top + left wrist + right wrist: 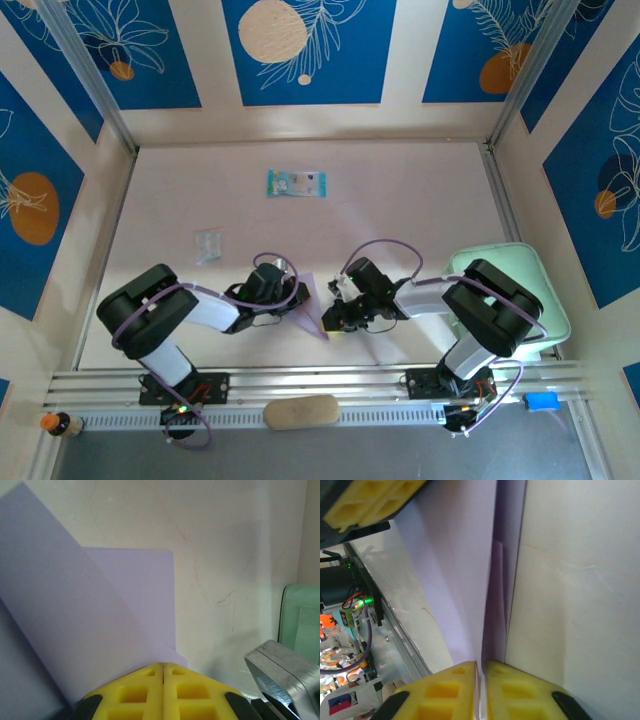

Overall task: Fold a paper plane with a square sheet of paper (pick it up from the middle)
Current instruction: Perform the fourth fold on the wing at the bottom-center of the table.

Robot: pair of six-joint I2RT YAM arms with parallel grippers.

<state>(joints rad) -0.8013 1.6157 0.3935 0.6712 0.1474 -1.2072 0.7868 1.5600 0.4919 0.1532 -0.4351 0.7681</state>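
I count two arms at the six o'clock edge of the table (pixel 410 200): the left arm (pixel 150 312) and the right arm (pixel 492 305). That makes two grippers, the left gripper (pixel 290 302) and the right gripper (pixel 334 319). There is one sheet of lilac paper (pixel 316 300), one blue-green packet (pixel 296 183) at twelve o'clock and one small clear wrapper (pixel 207 245) at nine. One mint-green tray (pixel 530 262) sits at four. Along the near rail are one tan oblong pad (pixel 300 411), one blue block (pixel 542 401) and one orange-topped bottle (pixel 60 424).

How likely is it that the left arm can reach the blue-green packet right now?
Probably not yet: the left claw is shut on the lilac paper. Once released, the path to the packet looks free.
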